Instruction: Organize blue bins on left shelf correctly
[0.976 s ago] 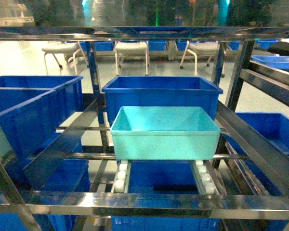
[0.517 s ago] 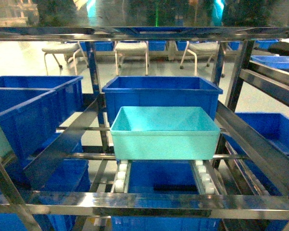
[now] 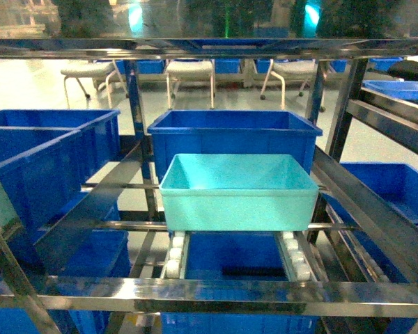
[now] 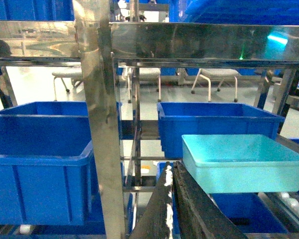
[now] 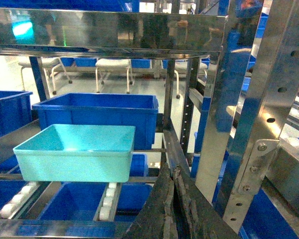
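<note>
Turquoise bin [image 3: 238, 191] on roller tracks [image 3: 175, 254], both tools [image 4: 170, 199] [image 5: 173, 199] closed, empty.

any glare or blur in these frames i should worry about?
Head view: mirror glare on the front steel rail, overall soft focus, turquoise bin readable. Left wrist view: reflective post blocks part of the left side, left gripper blurred. Right wrist view: right gripper dark, blurred.

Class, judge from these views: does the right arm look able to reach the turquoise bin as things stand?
Probably yes. The turquoise bin sits on the roller tracks with its top open. The right gripper, seemingly shut, is ahead of the front rail, nothing between.
</note>
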`<state>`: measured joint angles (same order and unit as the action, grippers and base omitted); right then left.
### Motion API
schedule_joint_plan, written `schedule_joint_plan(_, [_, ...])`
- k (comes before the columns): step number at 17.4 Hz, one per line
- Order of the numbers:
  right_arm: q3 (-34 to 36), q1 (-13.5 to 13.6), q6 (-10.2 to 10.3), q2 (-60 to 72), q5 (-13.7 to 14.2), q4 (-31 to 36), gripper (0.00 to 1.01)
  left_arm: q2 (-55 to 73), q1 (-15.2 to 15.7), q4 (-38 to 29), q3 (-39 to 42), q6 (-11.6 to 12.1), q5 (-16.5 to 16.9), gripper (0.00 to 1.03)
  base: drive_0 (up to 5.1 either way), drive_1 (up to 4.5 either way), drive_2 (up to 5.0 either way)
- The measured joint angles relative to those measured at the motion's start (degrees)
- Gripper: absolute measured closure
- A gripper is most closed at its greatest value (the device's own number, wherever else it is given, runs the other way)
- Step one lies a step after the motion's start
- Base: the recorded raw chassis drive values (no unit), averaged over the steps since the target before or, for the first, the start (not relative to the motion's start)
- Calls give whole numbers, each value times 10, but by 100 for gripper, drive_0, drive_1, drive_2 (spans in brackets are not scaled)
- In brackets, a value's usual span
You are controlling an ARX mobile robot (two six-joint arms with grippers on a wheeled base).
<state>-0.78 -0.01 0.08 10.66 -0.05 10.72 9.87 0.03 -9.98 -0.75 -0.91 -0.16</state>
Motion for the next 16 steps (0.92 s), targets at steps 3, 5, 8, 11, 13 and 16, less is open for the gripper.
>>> schedule_joint_plan(3, [0, 0, 0, -8, 0, -9, 99, -43, 0, 66, 0, 0, 0, 101, 0, 0, 0])
schedule_joint_plan(5, [0, 0, 0, -27, 0, -36, 99, -76, 0, 106, 0, 0, 2, 101, 0, 0, 0])
schedule_joint_plan(8, [0, 0, -1, -104, 0, -99, 99, -94, 0, 102, 0, 0, 0, 101, 0, 0, 0])
schedule_joint_plan(11, [-1, 0, -1, -104, 0, -110, 99, -94, 0, 103, 0, 1, 2, 101, 0, 0, 0])
schedule_joint_plan(13, [-1, 0, -1, -104, 0, -110, 99, -94, 0, 102, 0, 1, 2, 101, 0, 0, 0])
schedule_joint_plan(16, [-1, 0, -1, -104, 0, -110, 90, -94, 0, 102, 0, 0, 2, 88, 0, 0, 0])
